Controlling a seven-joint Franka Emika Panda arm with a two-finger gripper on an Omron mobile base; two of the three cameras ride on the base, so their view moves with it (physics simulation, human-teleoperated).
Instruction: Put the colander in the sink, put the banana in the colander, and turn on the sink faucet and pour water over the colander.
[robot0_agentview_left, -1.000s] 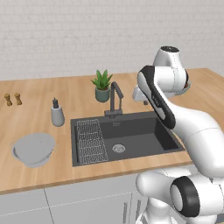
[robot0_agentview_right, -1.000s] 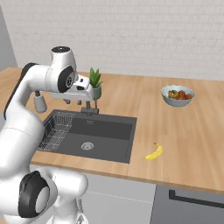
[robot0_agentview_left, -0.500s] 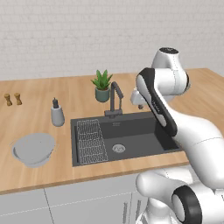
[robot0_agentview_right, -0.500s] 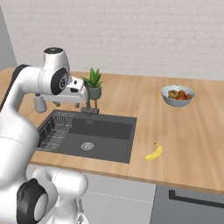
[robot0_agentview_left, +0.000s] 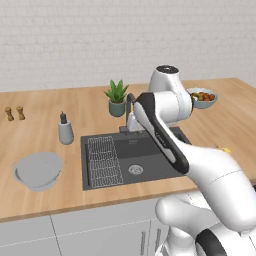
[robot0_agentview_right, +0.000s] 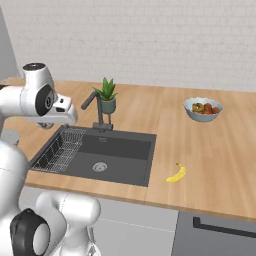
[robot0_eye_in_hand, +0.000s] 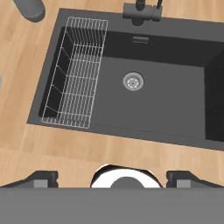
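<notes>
The light-grey colander (robot0_agentview_left: 37, 170) sits on the wooden counter left of the dark sink (robot0_agentview_left: 150, 150), apart from it. On the counter right of the sink (robot0_agentview_right: 120, 150) lies the yellow banana (robot0_agentview_right: 176, 173). The dark faucet (robot0_agentview_right: 97, 107) stands at the sink's back edge with its spout angled left, and no water shows. My gripper (robot0_eye_in_hand: 111, 179) hovers above the sink's front edge and looks down into the basin (robot0_eye_in_hand: 175, 96). Its fingertips (robot0_eye_in_hand: 41, 177) stand far apart, open, with nothing between them. In the left base view my arm hides most of the faucet.
A wire rack (robot0_eye_in_hand: 76, 72) fills the sink's left part, beside the round drain (robot0_eye_in_hand: 133, 81). A soap dispenser (robot0_agentview_left: 65, 130) stands left of the sink, a potted plant (robot0_agentview_right: 106, 95) behind the faucet, and a fruit bowl (robot0_agentview_right: 202, 109) at the back right. Two small shakers (robot0_agentview_left: 15, 113) stand far left.
The arm has swung left, away from the faucet and over the sink. The fingers have spread apart. The colander and the banana have not moved.
</notes>
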